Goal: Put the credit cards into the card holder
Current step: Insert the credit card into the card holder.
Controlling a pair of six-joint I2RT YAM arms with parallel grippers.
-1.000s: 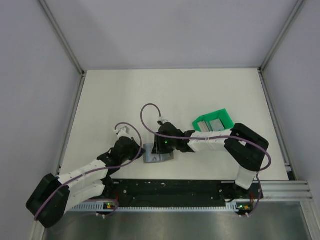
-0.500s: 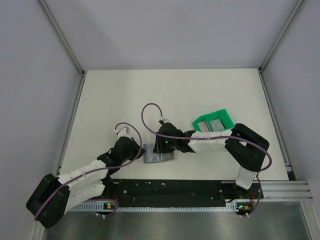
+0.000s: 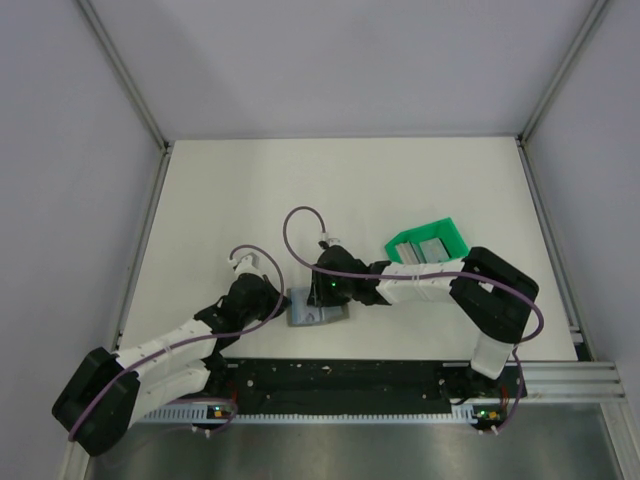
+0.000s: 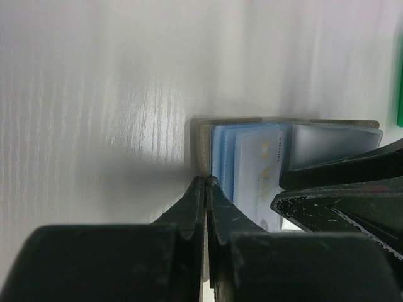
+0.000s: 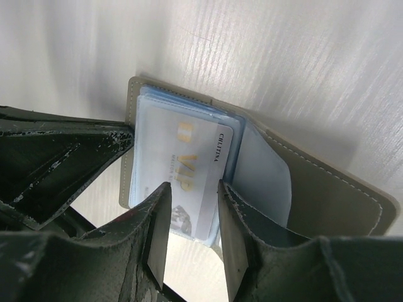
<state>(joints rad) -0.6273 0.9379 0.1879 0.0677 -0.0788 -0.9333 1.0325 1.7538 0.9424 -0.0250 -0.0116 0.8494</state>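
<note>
Right pincer (image 5: pixel 192 189) over pale-blue VIP card (image 5: pixel 189 151)

card holder (image 3: pixel 312 317): top view, partly under the right gripper, blue part and grey edges showing; lower part behind the fingers in right wrist view.
credit card (image 5: pixel 189 151): lower end behind right gripper (image 5: pixel 194 184) fingers; fine print blurred.
left gripper (image 4: pixel 206 180): tips pressed together — anything thin between them, cannot tell.
green tray (image 3: pixel 455 235): near rim under right arm (image 3: pixel 430 283) — contents too small to count.
</note>
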